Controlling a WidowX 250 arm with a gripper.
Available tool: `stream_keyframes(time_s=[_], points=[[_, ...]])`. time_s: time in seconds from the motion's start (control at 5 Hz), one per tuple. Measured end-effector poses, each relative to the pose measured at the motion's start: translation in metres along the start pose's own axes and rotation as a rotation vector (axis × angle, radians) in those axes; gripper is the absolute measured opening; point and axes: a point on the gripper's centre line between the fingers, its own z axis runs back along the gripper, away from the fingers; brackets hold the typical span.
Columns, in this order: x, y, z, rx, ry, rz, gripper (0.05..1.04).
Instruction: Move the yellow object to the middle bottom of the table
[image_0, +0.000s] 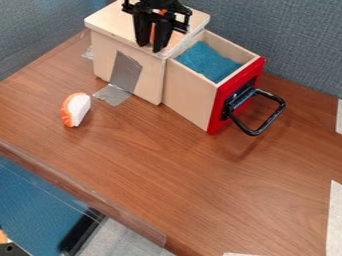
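Gripper hangs over box, orange-and-white piece on table

The black gripper (149, 48) hangs at the top, left of centre, above the lid of a pale wooden box (101, 52). Something orange (175, 40) shows behind and beside it; whether the gripper grasps this cannot be told.

On the table (180, 165), an orange-and-white piece (79, 108) lies near the left edge of the view, apart from the box. Which of these two, if either, is the task's yellow object cannot be told.

The box's drawer (189, 95) stands open to the right, with a blue cloth (207, 61) inside. Its red front (217, 115) bears a black handle (252, 133). Grey tape (125, 72) runs down the box onto the table. A white strip (334, 217) lies at the lower right.
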Motion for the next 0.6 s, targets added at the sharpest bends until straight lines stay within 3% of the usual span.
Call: stream_keyframes(time_s=[0.2,0.4,0.6], points=[[-0.016,-0.008,0.017,-0.038,-0.021,-0.047,0.132],[-0.044,-0.006,0.025,-0.051,-0.01,-0.082,0.065],[-0.059,-0.007,0.027,-0.072,-0.013,-0.115,0.151]])
